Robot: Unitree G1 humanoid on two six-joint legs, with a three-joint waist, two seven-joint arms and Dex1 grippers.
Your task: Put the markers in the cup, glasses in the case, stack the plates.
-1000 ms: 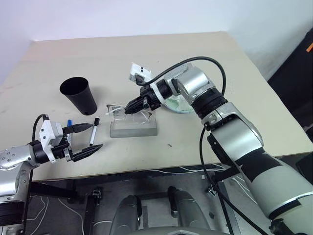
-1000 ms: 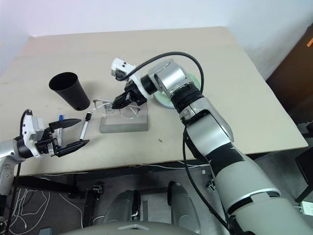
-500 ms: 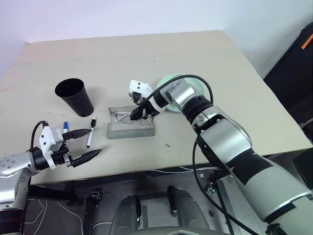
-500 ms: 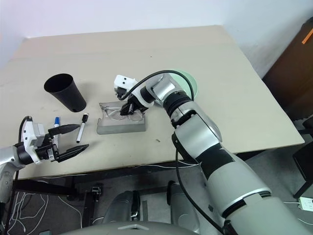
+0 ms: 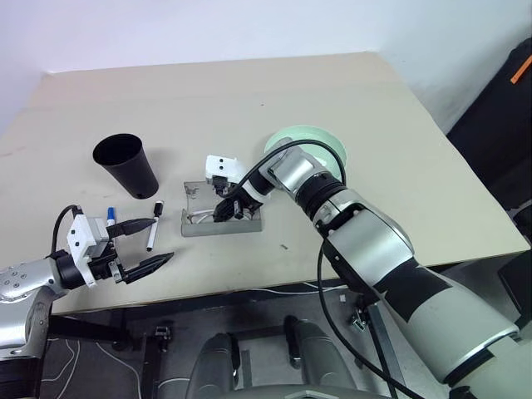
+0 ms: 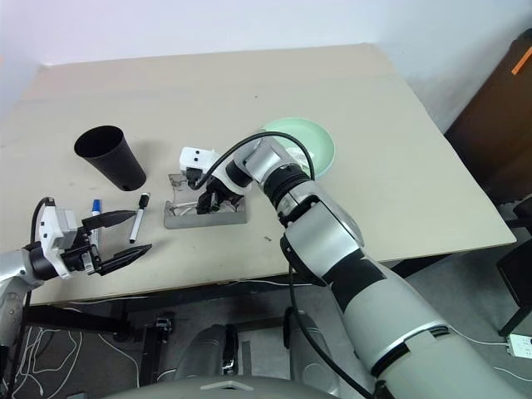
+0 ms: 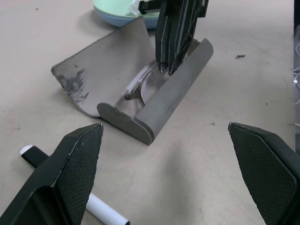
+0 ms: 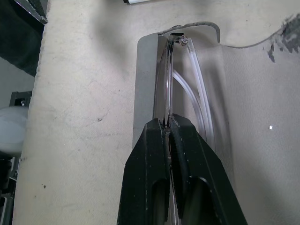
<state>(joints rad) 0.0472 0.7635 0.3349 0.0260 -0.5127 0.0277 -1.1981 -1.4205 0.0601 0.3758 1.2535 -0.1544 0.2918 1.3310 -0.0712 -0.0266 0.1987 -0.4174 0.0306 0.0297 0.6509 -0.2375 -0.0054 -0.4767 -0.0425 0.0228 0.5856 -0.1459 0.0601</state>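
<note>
Beige and matte, the surface (image 5: pixel 249 91) was seen carrying all the task's things. The grey case (image 5: pixel 221 221) lay open near the middle, its lid tilted back toward the far side. The glasses (image 7: pixel 143 86) were lodged inside the case's trough, lenses on edge. The right hand (image 5: pixel 221 212) was pressed down into the case from the right, its two black fingers (image 8: pixel 157 154) pinched tight on the glasses' clear frame, as the right wrist view showed.

The black cup (image 5: pixel 126 165) stood upright at the far left, well apart from the case, its mouth open upward. Two markers lay on the surface to the near side of the cup: the blue-capped marker (image 5: pixel 110 218) further left, the black-capped marker (image 5: pixel 154 225) just to its right, between the cup and the case. Neither was in the cup.

The left hand (image 5: pixel 141 243) was held at the near left edge of the surface, its fingers (image 7: pixel 70 164) spread wide with nothing between them, pointing toward the case. It was near the markers but not touching them.

The plates were seen to the far right of the case: the mint green plate (image 5: pixel 320 141) on top, with the light blue plate (image 7: pixel 122 19) visible beneath its rim in the left wrist view.
</note>
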